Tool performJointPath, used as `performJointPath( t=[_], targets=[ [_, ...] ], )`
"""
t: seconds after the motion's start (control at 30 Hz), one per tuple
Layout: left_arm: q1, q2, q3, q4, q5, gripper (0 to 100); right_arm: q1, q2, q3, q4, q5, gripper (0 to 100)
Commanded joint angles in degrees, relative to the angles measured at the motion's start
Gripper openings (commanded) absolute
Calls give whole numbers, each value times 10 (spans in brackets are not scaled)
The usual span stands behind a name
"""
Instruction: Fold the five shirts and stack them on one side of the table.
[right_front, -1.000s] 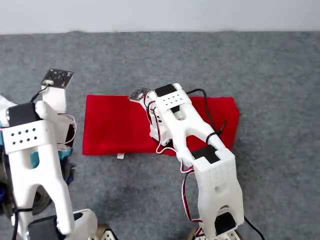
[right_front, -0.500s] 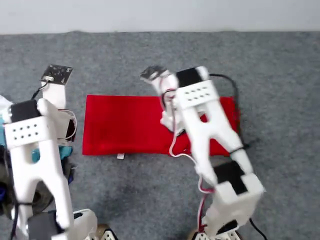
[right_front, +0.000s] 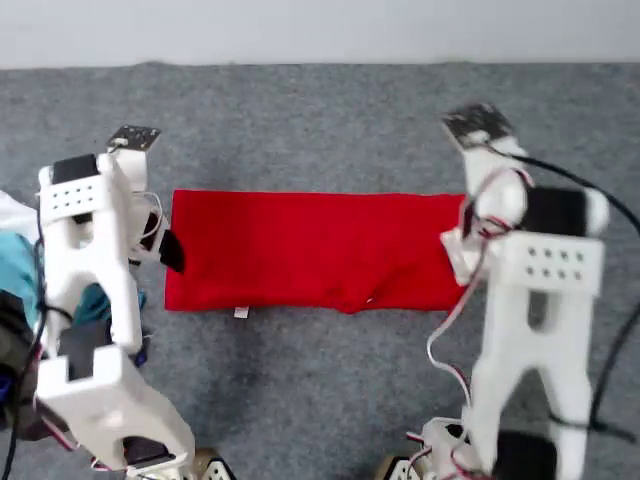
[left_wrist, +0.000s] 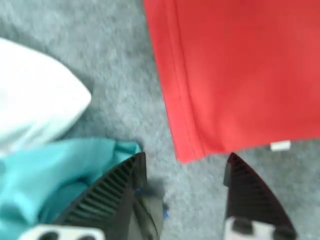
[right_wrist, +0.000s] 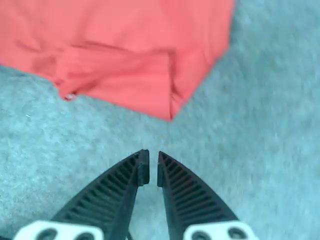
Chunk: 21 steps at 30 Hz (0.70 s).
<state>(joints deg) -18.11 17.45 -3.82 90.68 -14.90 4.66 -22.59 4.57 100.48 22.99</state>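
Shirt (right_front: 300, 250) partly behind right arm (right_front: 530, 290)

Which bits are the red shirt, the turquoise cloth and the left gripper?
red shirt (right_front: 310, 250), high view, middle of its flat surface.
turquoise cloth (left_wrist: 45, 172), left wrist view, middle of its visible part.
left gripper (left_wrist: 186, 160), left wrist view, midway between its open fingertips.

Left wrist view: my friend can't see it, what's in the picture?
The left gripper hangs with open fingers over the grey table, right by a corner of the red shirt. A teal cloth and a white cloth lie beside the shirt, apart from it.
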Motion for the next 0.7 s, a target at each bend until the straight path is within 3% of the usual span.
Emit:
performJointPath(
  t=[0.0, 0.4, 0.67],
  targets=[
    [12, 62, -88, -7, -10, 258, 49, -90, 55, 23, -4, 50],
    [57, 273, -321, -1, 39, 258, 117, -243, 169, 22, -2, 50],
    [46, 396, -451, 64, 34, 217, 150, -253, 169, 22, 22, 49]
  ],
)
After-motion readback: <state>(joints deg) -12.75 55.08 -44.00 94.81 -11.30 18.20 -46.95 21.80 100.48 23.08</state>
